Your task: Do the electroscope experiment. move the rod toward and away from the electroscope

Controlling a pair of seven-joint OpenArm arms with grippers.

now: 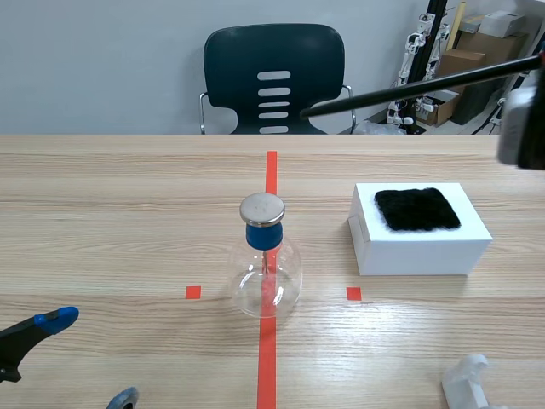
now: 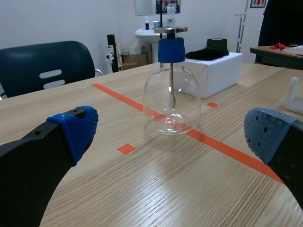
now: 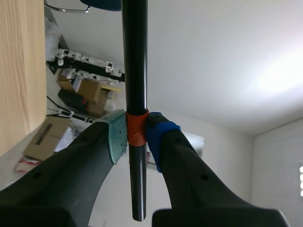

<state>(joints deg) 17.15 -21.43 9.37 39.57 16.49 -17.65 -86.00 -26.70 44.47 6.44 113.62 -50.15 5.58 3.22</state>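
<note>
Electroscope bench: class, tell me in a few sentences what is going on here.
The right gripper is shut on the black rod at its orange band, holding it raised from the right, its tip reaching in toward the electroscope. The electroscope stands on the red tape line. The left gripper sits open and low, holding nothing. A black cloth lies on a white box beside the electroscope.
</note>
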